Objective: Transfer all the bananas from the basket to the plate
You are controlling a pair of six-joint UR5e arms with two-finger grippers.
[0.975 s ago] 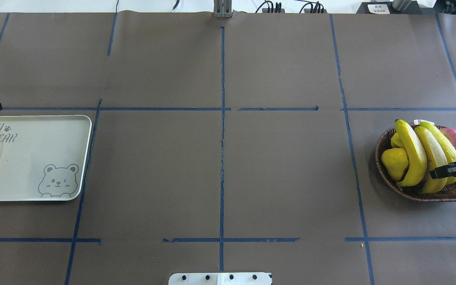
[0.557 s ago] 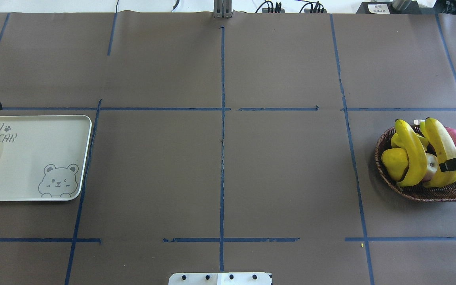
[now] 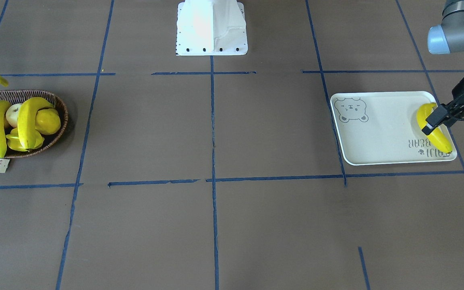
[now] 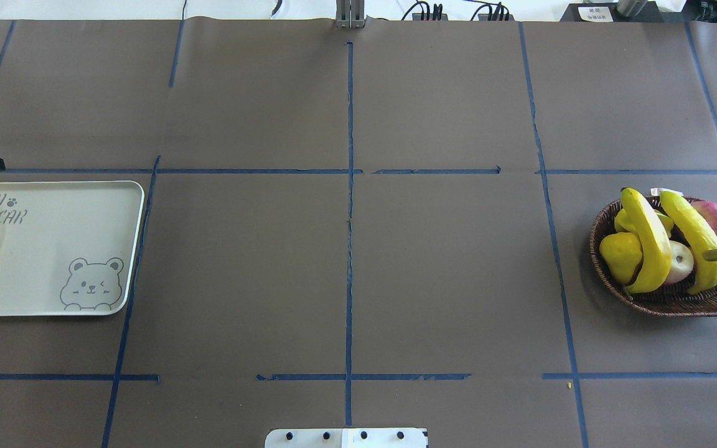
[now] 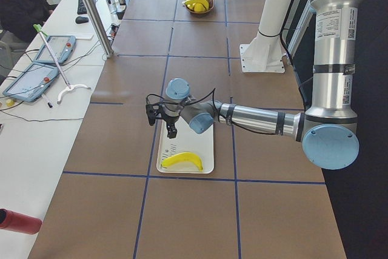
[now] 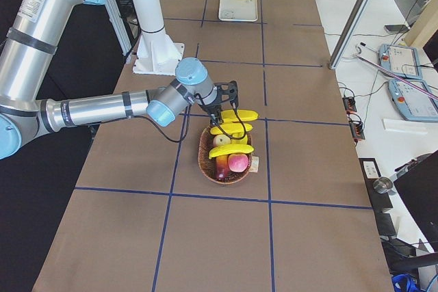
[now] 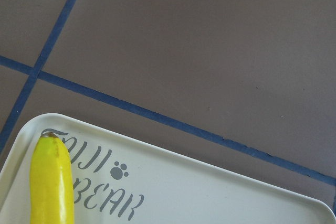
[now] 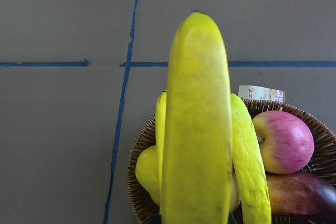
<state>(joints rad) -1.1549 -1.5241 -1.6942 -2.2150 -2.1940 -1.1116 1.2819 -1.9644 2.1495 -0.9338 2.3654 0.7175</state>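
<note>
Jaws of my right gripper (image 6: 224,104) are clamped on a raised banana (image 8: 197,129), which hangs in the air above the basket (image 4: 670,303). Two more bananas (image 4: 648,249) lie in that basket among other fruit. On the plate (image 3: 381,133), a fourth banana (image 3: 441,139) rests by the lettering. My left gripper (image 5: 161,123) hovers just over it, jaws apart.

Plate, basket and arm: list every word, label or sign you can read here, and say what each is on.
"TAIJI BEAR", grey, with a paw-print sign: on the plate, first letters partly behind the banana.
Paper tag on the basket: print too small to read.
White label on the left arm: too small to read.
</note>
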